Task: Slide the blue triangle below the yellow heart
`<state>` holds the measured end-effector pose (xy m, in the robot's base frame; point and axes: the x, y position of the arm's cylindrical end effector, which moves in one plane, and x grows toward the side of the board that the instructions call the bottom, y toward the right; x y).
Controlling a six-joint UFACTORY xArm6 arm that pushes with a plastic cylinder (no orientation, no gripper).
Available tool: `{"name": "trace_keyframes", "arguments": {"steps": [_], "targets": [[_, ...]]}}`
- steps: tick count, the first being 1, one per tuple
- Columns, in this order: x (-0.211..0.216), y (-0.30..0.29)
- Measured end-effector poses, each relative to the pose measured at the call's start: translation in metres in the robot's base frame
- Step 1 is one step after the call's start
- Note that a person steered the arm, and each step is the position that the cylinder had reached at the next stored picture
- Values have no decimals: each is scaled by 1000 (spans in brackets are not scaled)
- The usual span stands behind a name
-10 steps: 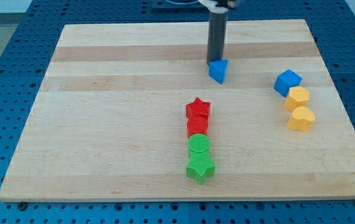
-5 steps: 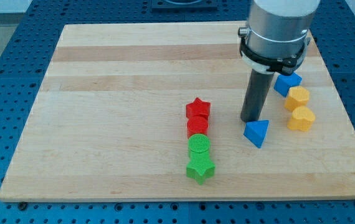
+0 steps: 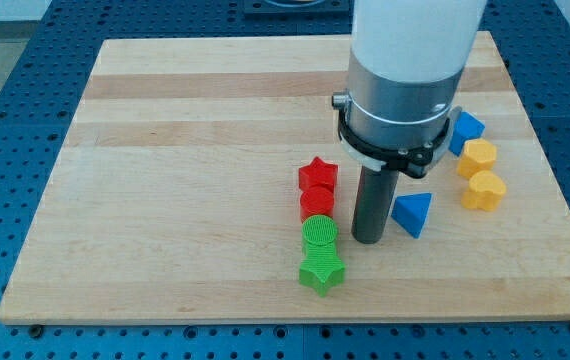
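The blue triangle [image 3: 412,214] lies on the wooden board at the view's centre-right. The yellow heart [image 3: 484,190] sits to its right and slightly higher, with a gap between them. My tip [image 3: 367,241] rests on the board just left of the blue triangle, a little lower than it, and right of the green circle [image 3: 320,235]. The rod stands upright under the large white arm body [image 3: 405,70].
A yellow hexagon [image 3: 478,157] sits just above the yellow heart, and a blue cube [image 3: 466,128] above that, partly hidden by the arm. A red star [image 3: 318,175], red block [image 3: 317,203], green circle and green star [image 3: 321,270] form a column left of my tip.
The blue triangle was pushed from the board's upper middle down to its spot left of the yellow heart. My tip has since left the triangle's top and moved down to its left side.
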<state>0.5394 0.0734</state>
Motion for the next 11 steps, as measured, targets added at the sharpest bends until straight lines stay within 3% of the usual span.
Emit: {"name": "trace_keyframes", "arguments": {"steps": [2, 6, 7, 8, 11], "targets": [[-4, 69], [3, 37], [-5, 37], [-42, 37], [-39, 61]]}}
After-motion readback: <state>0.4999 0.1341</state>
